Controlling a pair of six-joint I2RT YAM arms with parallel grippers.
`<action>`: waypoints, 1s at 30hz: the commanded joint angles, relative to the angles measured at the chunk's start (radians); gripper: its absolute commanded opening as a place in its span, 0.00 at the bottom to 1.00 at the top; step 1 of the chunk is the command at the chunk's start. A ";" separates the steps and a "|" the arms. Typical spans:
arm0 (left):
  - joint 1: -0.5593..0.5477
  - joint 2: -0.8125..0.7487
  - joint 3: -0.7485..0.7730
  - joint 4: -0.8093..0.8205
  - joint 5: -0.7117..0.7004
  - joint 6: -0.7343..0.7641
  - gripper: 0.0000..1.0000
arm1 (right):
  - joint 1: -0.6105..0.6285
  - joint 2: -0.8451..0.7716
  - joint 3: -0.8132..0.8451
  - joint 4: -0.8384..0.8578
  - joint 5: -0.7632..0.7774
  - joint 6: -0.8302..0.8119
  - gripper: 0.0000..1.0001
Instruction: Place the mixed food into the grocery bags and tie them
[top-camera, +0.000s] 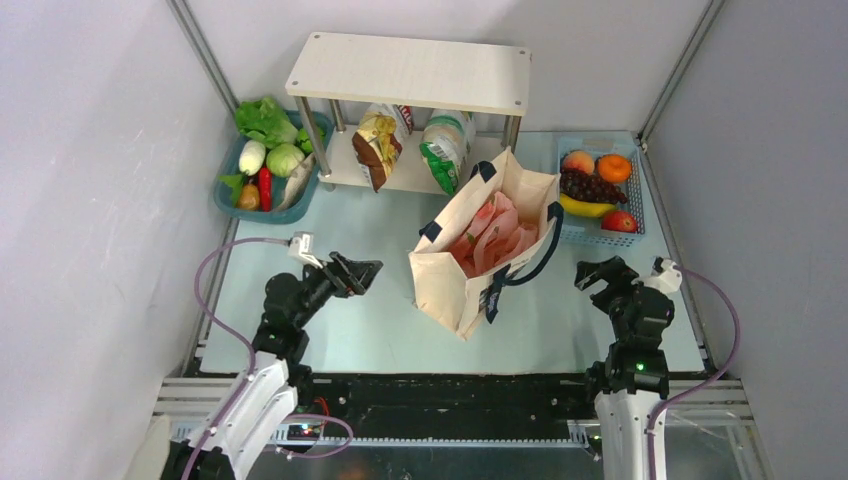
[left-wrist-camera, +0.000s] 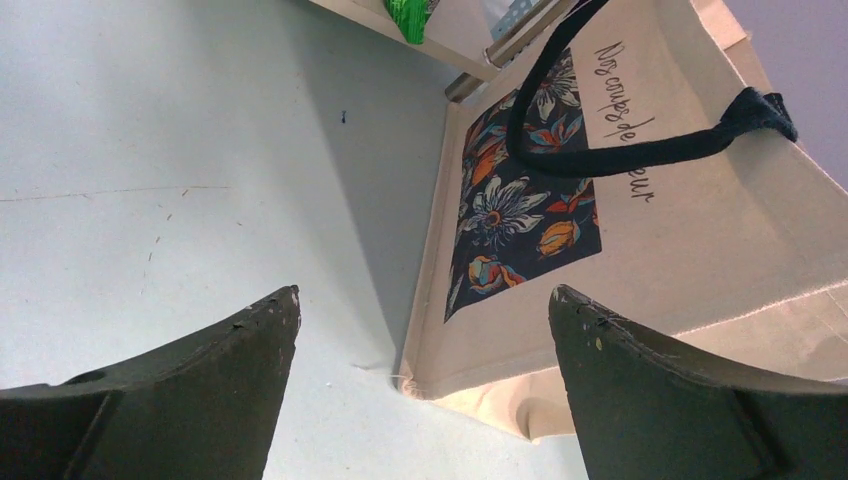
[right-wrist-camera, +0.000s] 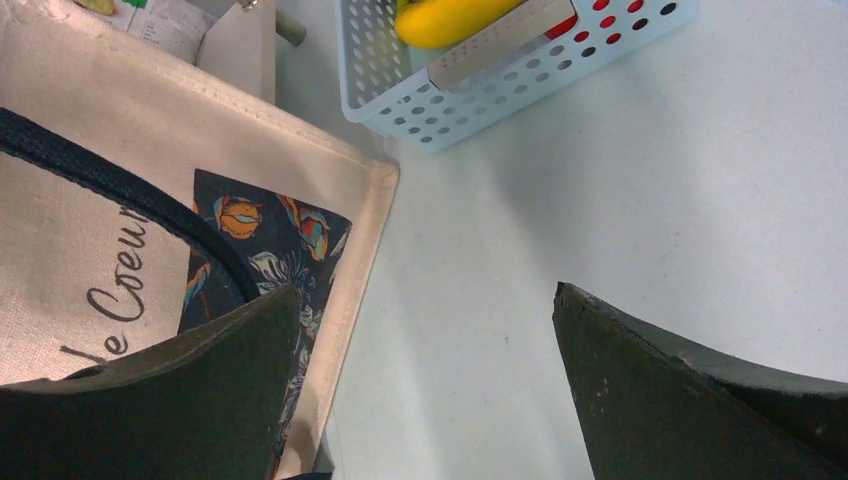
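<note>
Canvas tote (top-camera: 455, 285), standing mid-table with its mouth open: limp walls, best lifted by the navy handles (left-wrist-camera: 640, 152). Pink plastic bag (top-camera: 495, 235), crumpled inside it: thin, slippery. Left gripper (top-camera: 356, 272) and right gripper (top-camera: 600, 270) flank the tote, jaws wide, empty. Grape bunch (top-camera: 590, 187), in the blue basket (top-camera: 600, 238): likely fragile; take it by the stem.

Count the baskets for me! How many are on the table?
2. A teal basket of vegetables sits far left, beside the shelf. A light blue basket of fruit sits far right, beyond the tote. None seems hidden.
</note>
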 joint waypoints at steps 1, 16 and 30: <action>0.012 -0.055 -0.019 0.021 -0.043 -0.023 0.98 | 0.002 -0.030 0.020 0.008 0.028 0.023 1.00; -0.028 0.132 0.097 0.073 0.103 -0.302 0.96 | -0.016 0.173 0.569 -0.183 -0.297 -0.048 1.00; -0.289 0.408 0.778 -0.459 -0.272 0.093 1.00 | 0.445 0.588 0.849 -0.395 0.163 0.108 1.00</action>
